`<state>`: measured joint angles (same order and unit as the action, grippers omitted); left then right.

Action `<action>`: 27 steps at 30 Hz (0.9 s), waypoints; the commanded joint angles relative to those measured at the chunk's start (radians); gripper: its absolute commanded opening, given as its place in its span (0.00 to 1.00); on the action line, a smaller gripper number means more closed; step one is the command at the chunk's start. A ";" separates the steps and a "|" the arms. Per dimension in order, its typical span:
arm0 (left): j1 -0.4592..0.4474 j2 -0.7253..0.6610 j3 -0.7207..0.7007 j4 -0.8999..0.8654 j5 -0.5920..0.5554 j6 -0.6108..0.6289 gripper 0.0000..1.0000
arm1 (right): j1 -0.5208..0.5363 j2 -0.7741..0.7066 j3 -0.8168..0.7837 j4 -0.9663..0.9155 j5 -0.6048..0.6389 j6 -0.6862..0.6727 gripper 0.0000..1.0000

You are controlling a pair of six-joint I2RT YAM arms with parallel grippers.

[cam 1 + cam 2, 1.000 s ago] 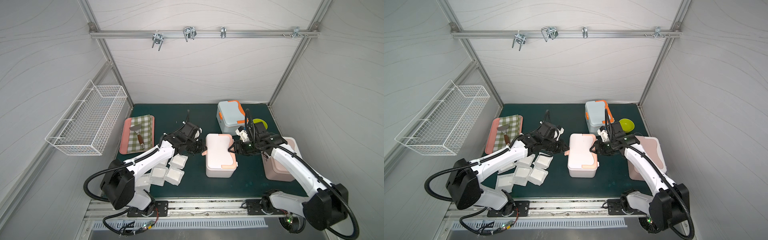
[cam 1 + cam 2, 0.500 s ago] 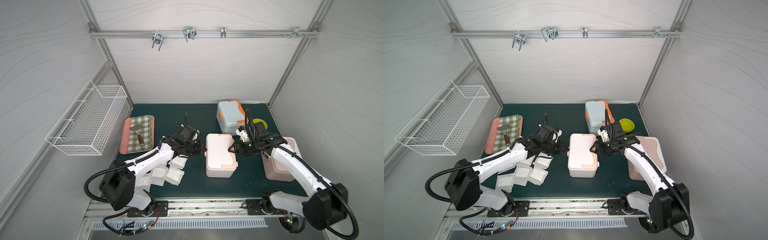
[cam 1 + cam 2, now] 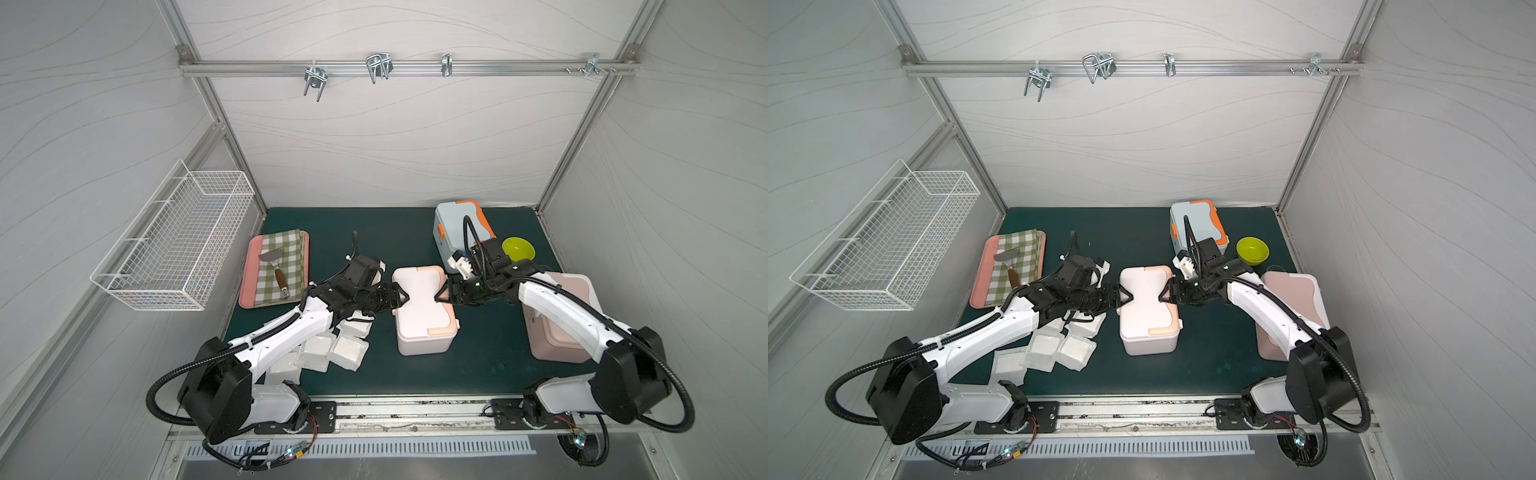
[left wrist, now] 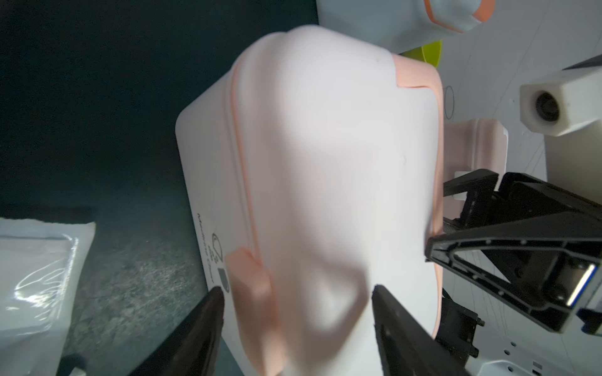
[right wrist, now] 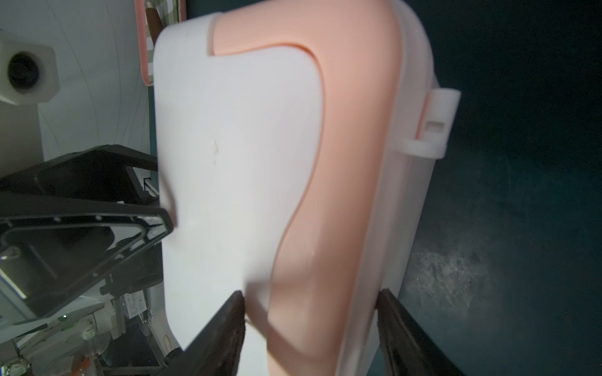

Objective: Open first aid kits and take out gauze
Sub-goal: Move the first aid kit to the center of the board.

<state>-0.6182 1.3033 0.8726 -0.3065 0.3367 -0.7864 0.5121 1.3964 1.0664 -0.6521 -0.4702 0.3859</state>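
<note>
The white first aid kit with peach trim [image 3: 422, 309] [image 3: 1146, 309] stands mid-table, lid down. My left gripper [image 3: 401, 297] [image 3: 1126, 297] [image 4: 296, 293] is open at its left edge, with the peach latch [image 4: 250, 283] between the spread fingers. Across from it, my right gripper [image 3: 441, 296] [image 3: 1163, 296] [image 5: 311, 299] is open astride the peach-trimmed right edge [image 5: 342, 162]. The pale pink kit [image 3: 561, 316] lies under the right arm. The light blue kit [image 3: 457, 224] stands at the back. Several wrapped gauze pads [image 3: 332, 349] [image 3: 1059, 349] [image 4: 39, 276] are piled under the left arm.
A pink tray [image 3: 249, 270] with checked cloth and a spatula [image 3: 276, 266] lies back left. A green bowl [image 3: 518, 249] sits next to the blue kit. A wire basket [image 3: 174, 249] hangs on the left wall, and hooks hang from the rear rail.
The left gripper's jaws have spread wide at the kit's left edge. The right gripper's jaws have opened wider. Both arms have shifted to the left.
</note>
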 commanded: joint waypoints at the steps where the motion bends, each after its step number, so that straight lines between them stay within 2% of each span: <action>1: 0.009 -0.056 0.011 0.009 0.008 0.004 0.74 | 0.009 -0.021 0.040 -0.012 0.070 -0.004 0.75; 4: 0.009 -0.103 0.008 -0.038 -0.005 0.014 0.76 | 0.012 -0.089 0.039 -0.059 0.126 -0.024 0.83; 7: 0.005 -0.150 0.003 -0.100 -0.009 0.024 0.76 | 0.027 -0.170 0.020 -0.117 0.168 -0.045 0.87; 12: -0.072 -0.233 0.013 -0.227 -0.069 0.035 0.76 | 0.105 -0.336 -0.038 -0.205 0.202 -0.045 0.84; 18: -0.263 -0.266 0.005 -0.274 -0.136 -0.026 0.76 | 0.286 -0.507 -0.138 -0.270 0.255 0.071 0.74; 23: -0.343 -0.242 -0.031 -0.207 -0.151 -0.071 0.74 | 0.446 -0.515 -0.253 -0.184 0.315 0.180 0.68; 27: -0.357 -0.199 -0.037 -0.160 -0.152 -0.067 0.74 | 0.473 -0.437 -0.267 -0.096 0.433 0.198 0.67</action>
<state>-0.9676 1.0843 0.8310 -0.5369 0.2157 -0.8387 0.9775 0.9306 0.7937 -0.8249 -0.1490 0.5343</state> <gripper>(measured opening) 0.742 0.671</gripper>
